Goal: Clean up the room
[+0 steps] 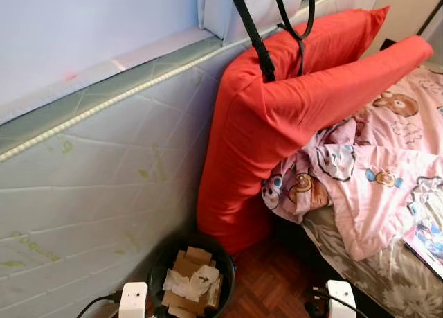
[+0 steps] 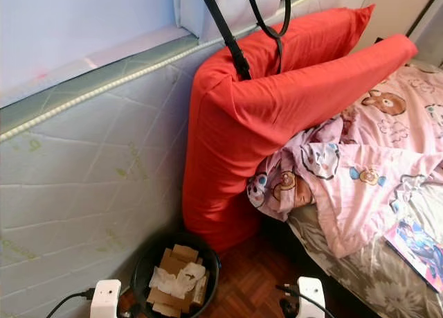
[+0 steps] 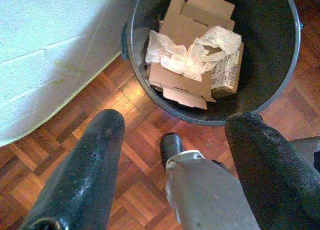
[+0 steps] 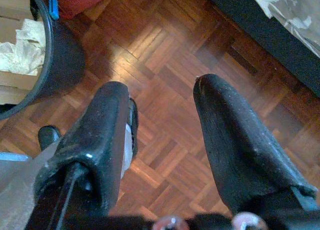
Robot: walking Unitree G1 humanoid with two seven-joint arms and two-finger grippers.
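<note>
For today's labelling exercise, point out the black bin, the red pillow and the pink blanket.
black bin (image 3: pixel 280 64), left wrist view, inner wall.
red pillow (image 1: pixel 242 138), left eye view, front face.
pink blanket (image 1: pixel 374 200), left eye view, middle fold.

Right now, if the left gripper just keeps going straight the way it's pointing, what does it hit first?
Most likely the bin, or the floor just short of it; depth is unclear. The left gripper, jaws open, points down at its near rim.
</note>
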